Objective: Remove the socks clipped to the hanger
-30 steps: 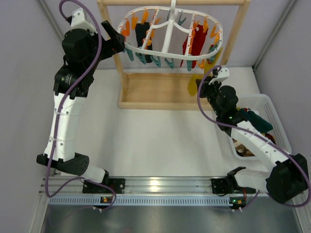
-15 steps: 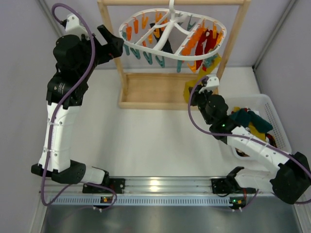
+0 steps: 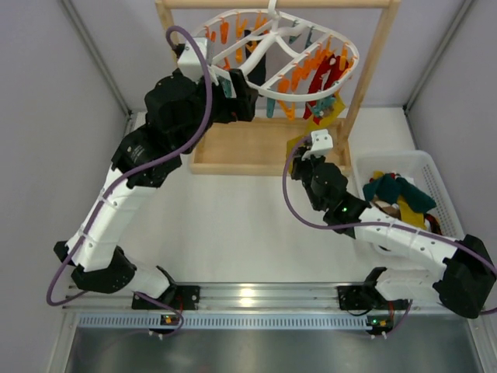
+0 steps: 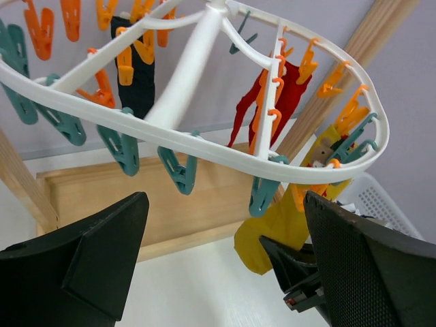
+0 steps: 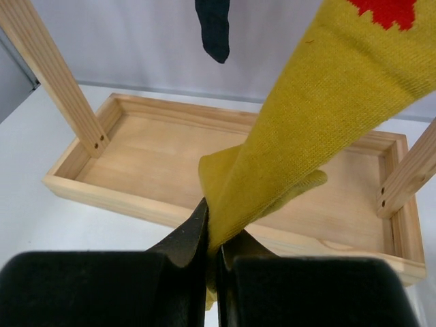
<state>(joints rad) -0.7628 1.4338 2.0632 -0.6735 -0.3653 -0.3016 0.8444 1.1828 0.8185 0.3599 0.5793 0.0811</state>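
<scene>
The white oval hanger (image 3: 311, 92) hangs tilted from the wooden stand, fringed with orange and teal clips. A mustard yellow sock (image 3: 330, 111) stretches taut from a clip on its right end down to my right gripper (image 3: 301, 155). In the right wrist view the right gripper (image 5: 212, 228) is shut on the yellow sock (image 5: 320, 102). Red socks (image 4: 289, 102) and a black sock (image 4: 139, 88) hang clipped to the hanger ring (image 4: 204, 146). My left gripper (image 3: 247, 97) is open just below the ring's near side, and the left gripper (image 4: 225, 204) holds nothing.
The stand's wooden base tray (image 3: 233, 148) lies under the hanger, with upright posts (image 3: 369, 70) at both ends. A white basket (image 3: 435, 167) at the right holds teal, yellow and dark socks. Grey walls close in both sides.
The left arm swung right, from outside the left post to under the hanger. The right gripper pulled the yellow sock left and nearer, and the hanger turned and tilted.
</scene>
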